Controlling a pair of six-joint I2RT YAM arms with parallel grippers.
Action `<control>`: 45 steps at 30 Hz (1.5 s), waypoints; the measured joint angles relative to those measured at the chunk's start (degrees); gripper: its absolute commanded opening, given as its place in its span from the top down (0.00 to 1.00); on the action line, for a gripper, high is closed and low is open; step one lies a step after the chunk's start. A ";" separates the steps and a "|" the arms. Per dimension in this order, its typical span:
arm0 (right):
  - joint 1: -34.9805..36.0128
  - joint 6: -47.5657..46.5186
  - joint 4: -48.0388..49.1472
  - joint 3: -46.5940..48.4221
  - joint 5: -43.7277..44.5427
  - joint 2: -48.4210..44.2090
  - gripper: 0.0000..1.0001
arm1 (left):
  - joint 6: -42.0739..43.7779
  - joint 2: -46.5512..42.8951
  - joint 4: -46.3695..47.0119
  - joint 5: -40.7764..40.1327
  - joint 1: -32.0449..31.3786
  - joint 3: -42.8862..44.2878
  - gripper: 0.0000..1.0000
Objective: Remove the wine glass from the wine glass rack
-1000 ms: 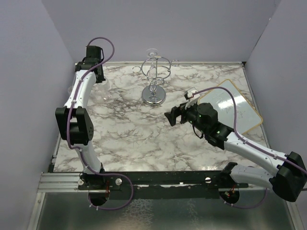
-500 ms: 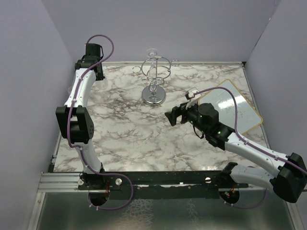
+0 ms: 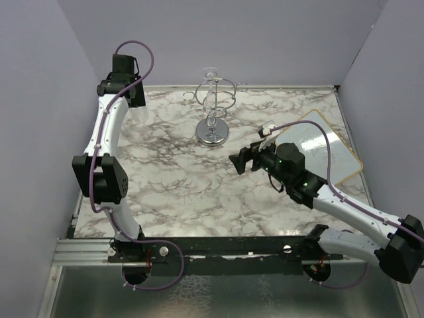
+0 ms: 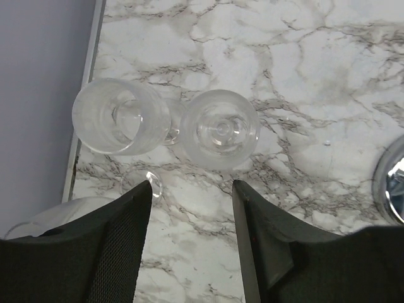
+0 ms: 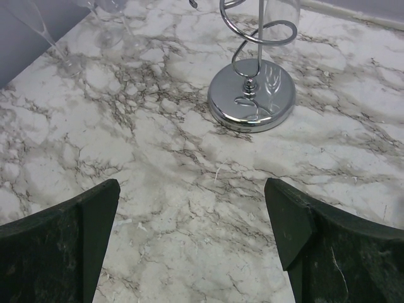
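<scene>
Right jaws are gaping empty, facing wine glass rack point(image 5: 250, 104) straight ahead; wine glass point(image 5: 285, 17) is hanging stem-vertical on its far side. Left jaws open too, less widely.

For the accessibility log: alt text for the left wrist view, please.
Seen from above, a clear wine glass and a second clear wine glass stand upright side by side on the white grey-veined marble table, near a pale lilac wall. The left pincer hangs open and empty above them; a shiny chrome round base shows at the right border.
</scene>
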 measured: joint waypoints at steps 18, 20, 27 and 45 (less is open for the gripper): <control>-0.46 0.02 -3.65 0.11 5.92 -1.90 0.00 | -12.31 -40.26 25.94 38.47 -0.28 -37.83 0.20; -0.48 0.02 -3.82 0.55 6.56 -2.25 0.00 | -14.73 -39.08 30.60 40.98 -0.31 -39.45 0.20; -0.48 -0.04 -5.11 3.04 7.54 -2.80 0.01 | -25.92 -24.11 45.86 48.15 -0.52 -31.80 0.24; -15.37 2.78 -8.00 9.75 0.72 -0.26 0.01 | -40.50 14.36 54.84 51.19 -6.97 1.81 0.30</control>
